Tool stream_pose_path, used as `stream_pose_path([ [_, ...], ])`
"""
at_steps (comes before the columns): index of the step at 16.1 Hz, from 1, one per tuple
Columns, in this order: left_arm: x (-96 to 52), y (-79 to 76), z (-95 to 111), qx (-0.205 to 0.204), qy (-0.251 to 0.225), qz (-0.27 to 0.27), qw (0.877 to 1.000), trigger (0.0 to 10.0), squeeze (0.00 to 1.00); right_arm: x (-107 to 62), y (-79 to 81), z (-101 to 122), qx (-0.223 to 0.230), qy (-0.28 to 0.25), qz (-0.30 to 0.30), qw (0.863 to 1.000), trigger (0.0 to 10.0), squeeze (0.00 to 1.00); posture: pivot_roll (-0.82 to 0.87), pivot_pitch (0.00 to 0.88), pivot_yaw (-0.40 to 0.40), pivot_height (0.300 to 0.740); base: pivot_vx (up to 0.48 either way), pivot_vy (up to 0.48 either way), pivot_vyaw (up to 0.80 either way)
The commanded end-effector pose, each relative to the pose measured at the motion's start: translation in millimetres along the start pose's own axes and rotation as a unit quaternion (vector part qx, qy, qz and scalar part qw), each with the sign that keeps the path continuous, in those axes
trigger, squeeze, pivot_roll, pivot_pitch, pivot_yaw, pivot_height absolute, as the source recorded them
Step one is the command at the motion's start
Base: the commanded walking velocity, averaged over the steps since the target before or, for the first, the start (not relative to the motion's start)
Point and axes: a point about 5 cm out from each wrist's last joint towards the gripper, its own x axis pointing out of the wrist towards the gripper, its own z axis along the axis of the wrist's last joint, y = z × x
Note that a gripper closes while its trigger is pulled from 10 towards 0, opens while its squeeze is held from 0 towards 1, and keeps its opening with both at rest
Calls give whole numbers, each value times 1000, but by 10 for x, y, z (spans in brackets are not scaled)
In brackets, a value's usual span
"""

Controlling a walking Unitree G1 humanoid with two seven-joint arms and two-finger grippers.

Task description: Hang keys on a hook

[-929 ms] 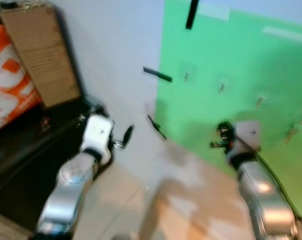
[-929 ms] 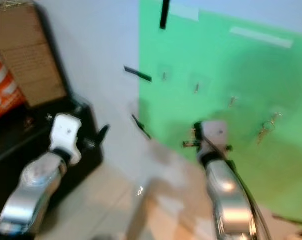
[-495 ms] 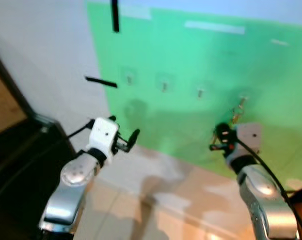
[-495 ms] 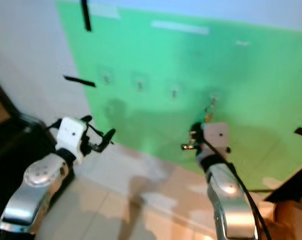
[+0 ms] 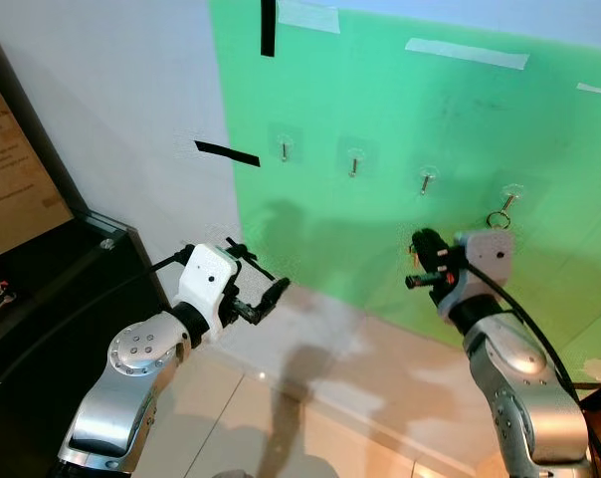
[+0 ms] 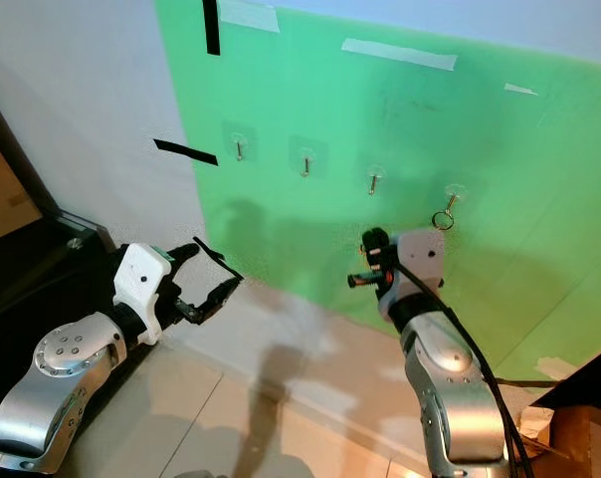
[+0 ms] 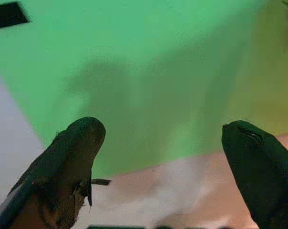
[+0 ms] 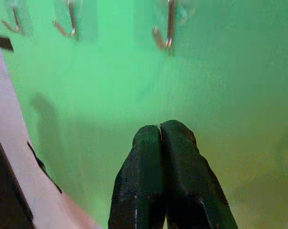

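Note:
A green board [image 5: 400, 129] on the wall carries a row of small hooks. A metal key ring [image 5: 498, 218] hangs from the rightmost hook [image 5: 509, 194]. My right gripper [image 5: 418, 264] is raised in front of the board, left of and below that hook. Its fingers [image 8: 159, 157] are pressed shut with the thin edge of a key ring visible between them, and hooks such as the nearest one [image 8: 167, 28] show beyond them. My left gripper [image 5: 264, 275] is held lower, near the board's left edge. It stands open, and only the board and the wall below it show between its fingers [image 7: 72, 152].
A black cabinet [image 5: 52, 299] stands at the left with a cardboard box [image 5: 7, 169] on it. Black tape strips [image 5: 226, 153] cross the white wall and the board's left edge. Beige floor tiles [image 5: 360, 398] lie below the board.
The whole picture has swung and sharpened as the camera moved; the board now sits square ahead. Both arms keep much the same pose. The ring stays on its hook.

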Motion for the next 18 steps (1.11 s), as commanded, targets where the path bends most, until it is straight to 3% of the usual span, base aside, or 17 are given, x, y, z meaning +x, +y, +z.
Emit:
stream_pose_path([
  [1,-12,-18,60,5,-12,-15,1000,10000,0,5,-25,107,5,-26,-1,1000,10000,0,-1,0,15,740,0,0,0],
  [4,-77,-131,142,-13,-29,-84,996,10000,0,11,-47,185,30,-48,-6,998,10000,0,-4,0,17,740,0,0,0],
  [6,-86,-155,139,-14,-26,-99,995,10000,0,13,-66,239,42,-62,-13,997,10000,0,-7,0,19,740,0,0,0],
  [18,-94,-205,152,-23,-23,-126,991,10000,0,46,0,402,77,-101,14,992,10000,0,-5,0,18,740,0,0,0],
])
